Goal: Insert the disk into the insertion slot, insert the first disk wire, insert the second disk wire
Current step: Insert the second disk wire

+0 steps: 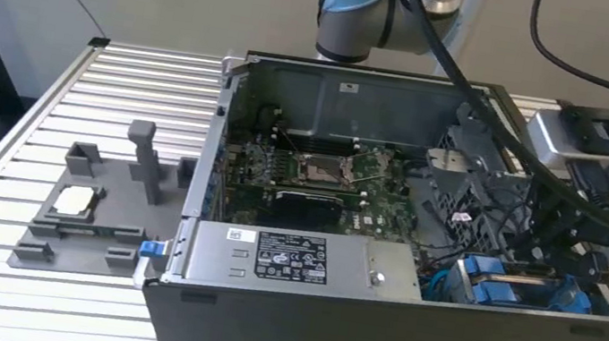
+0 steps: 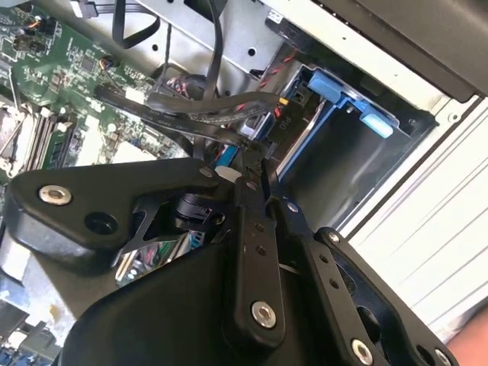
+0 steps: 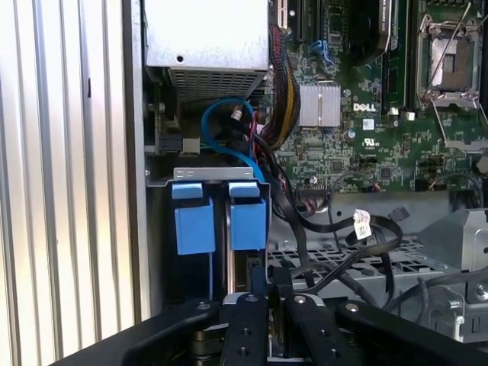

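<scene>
At the exterior view's lower right, the black gripper (image 1: 557, 263) hangs just above the blue-tabbed grey drive cage (image 1: 517, 288), where the blue-framed disk (image 3: 248, 221) apparently sits, its fingers nearly closed.

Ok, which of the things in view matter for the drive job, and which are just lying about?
For the job:
- gripper, low in the case by the bay
- insertion slot, blue carrier tab seated in it
- black wires beside the slot

Lying about:
- power-supply box
- processor socket
- grey fixture tray, on the table outside the case
</scene>
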